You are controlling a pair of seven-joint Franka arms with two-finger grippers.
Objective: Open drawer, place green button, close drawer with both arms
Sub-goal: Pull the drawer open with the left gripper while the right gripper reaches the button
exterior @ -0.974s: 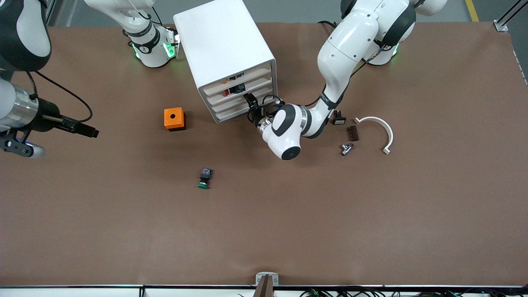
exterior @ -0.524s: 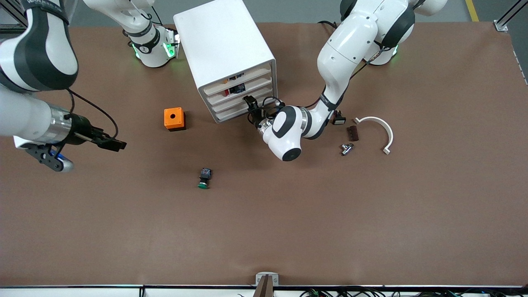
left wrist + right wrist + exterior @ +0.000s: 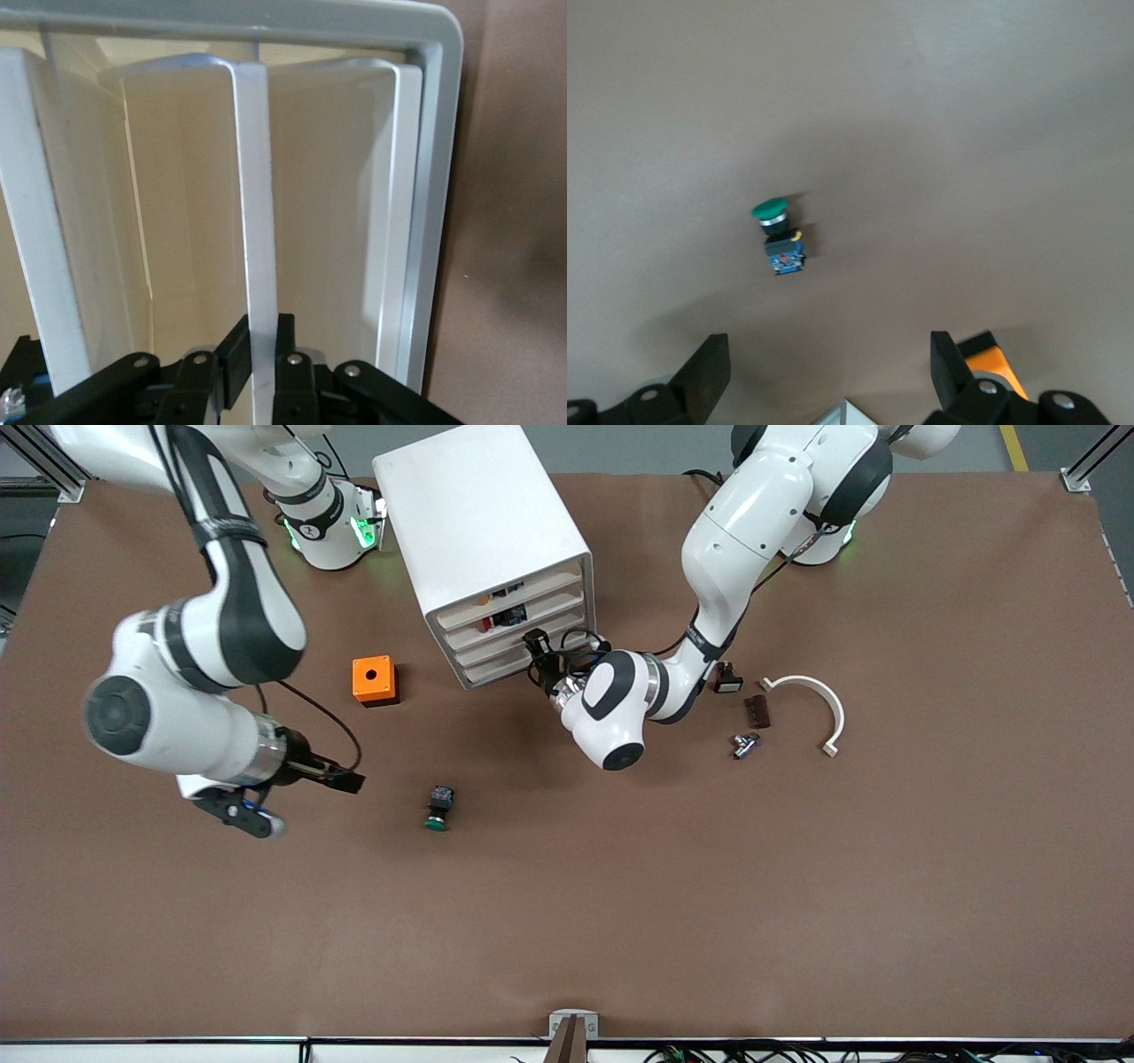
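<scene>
Left claw (image 3: 537, 640) sits at the cabinet (image 3: 483, 540) front, on the third drawer (image 3: 518, 648), which looks shut: opening just starting. Right claw (image 3: 347, 782) hangs over bare table (image 3: 797, 886) beside the button (image 3: 439, 808), not yet picked; placing and closing remain. Button lies on its side, green cap toward the front camera, long axis running to the cabinet.

Left wrist view: fingers (image 3: 232, 363) pinched narrow on the drawer lip (image 3: 255, 221).

Right wrist view: claw (image 3: 830, 372) spread wide, empty, button (image 3: 778, 235) apart.
</scene>
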